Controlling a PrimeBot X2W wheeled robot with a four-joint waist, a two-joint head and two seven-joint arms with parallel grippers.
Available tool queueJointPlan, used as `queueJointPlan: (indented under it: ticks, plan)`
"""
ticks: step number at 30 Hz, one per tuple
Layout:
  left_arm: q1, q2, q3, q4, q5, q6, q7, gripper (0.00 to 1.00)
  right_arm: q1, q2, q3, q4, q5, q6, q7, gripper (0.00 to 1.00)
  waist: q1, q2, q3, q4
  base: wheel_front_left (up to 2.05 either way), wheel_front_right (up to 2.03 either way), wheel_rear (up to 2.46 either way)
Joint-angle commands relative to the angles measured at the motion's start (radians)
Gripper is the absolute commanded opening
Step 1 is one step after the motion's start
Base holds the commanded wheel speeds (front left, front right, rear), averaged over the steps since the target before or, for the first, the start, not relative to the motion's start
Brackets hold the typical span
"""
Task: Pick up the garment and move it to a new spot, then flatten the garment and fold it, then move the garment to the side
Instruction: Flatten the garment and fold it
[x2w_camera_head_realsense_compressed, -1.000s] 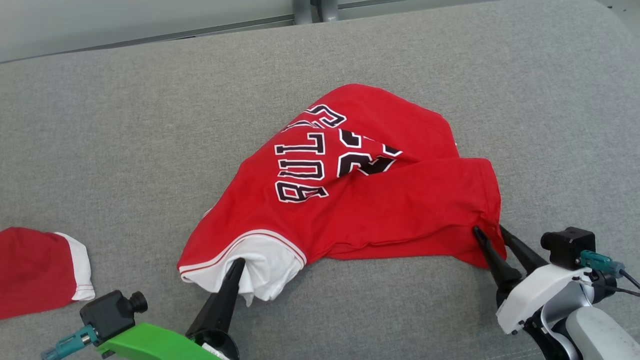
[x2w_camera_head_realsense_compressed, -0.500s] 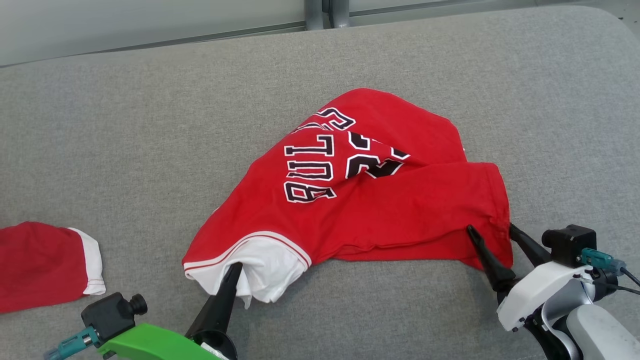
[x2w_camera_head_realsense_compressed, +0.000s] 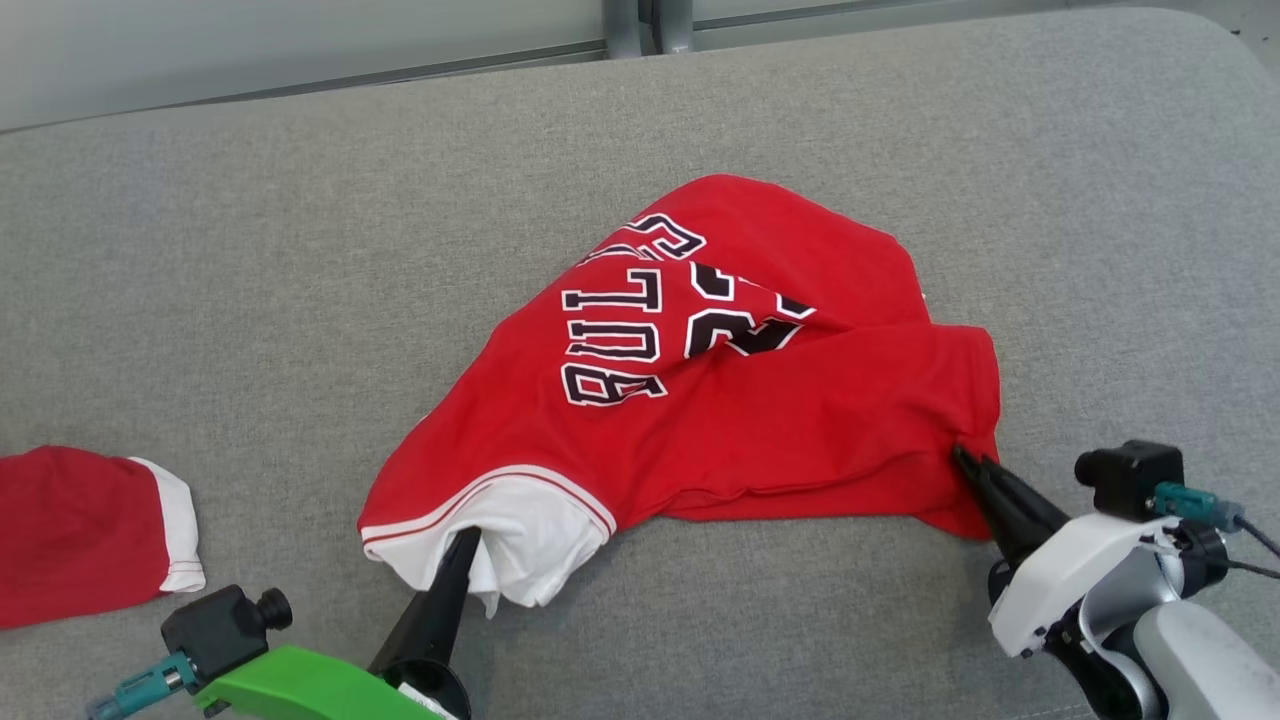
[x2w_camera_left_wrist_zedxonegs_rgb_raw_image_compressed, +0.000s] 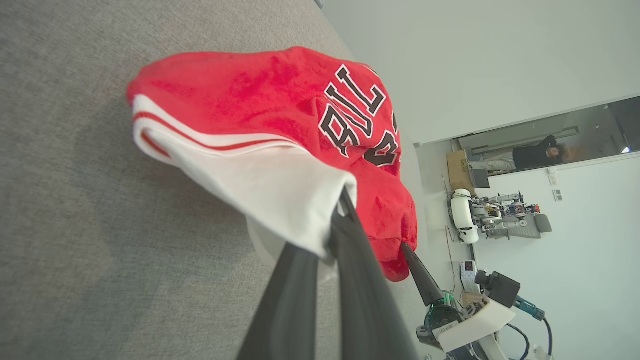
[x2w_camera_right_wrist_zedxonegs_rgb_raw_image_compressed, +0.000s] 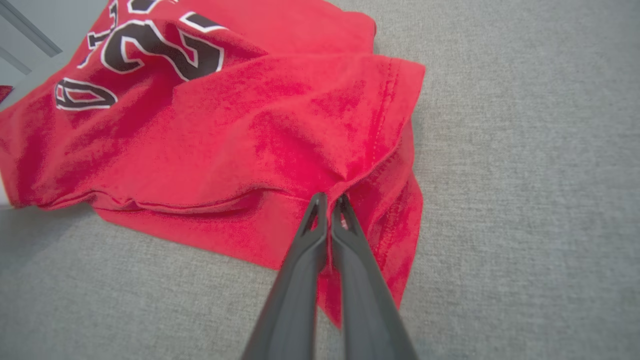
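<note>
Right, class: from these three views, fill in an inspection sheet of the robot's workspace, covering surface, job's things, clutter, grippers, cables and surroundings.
Surface: grey woven fabric cushion, flat.
Job's things: red jersey with black-and-white lettering and a white sleeve, crumpled, folded over itself.
Clutter: second red-and-white cloth piece at the robot's left, apart from the jersey.
Grippers: left gripper shut on the white sleeve; right gripper shut on the jersey's red hem corner.
Cables: thin dark cable from the teal plug at the right wrist, clear of the cloth.
Surroundings: pale wall and grey metal posts behind the cushion; a person behind a window, in the left wrist view.
</note>
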Motion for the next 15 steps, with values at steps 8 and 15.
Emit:
queueJointPlan:
  ticks: [8, 15]
  plan:
    - [-0.151, 0.042, 0.045, -0.074, -0.017, -0.013, 0.044, 0.0, -0.142, -0.05, -0.132, -0.162, 0.206, 0.0, 0.046, 0.0, 0.0, 0.0027, 0.073, 0.026, 0.0, 0.0, 0.0]
    - [-0.693, 0.109, 0.076, 0.058, -0.032, 0.044, 0.254, 0.0, -0.498, -0.027, -0.325, -0.126, 0.269, 0.0, 0.224, 0.0, 0.0, 0.0027, 0.191, 0.102, 0.0, 0.0, 0.0]
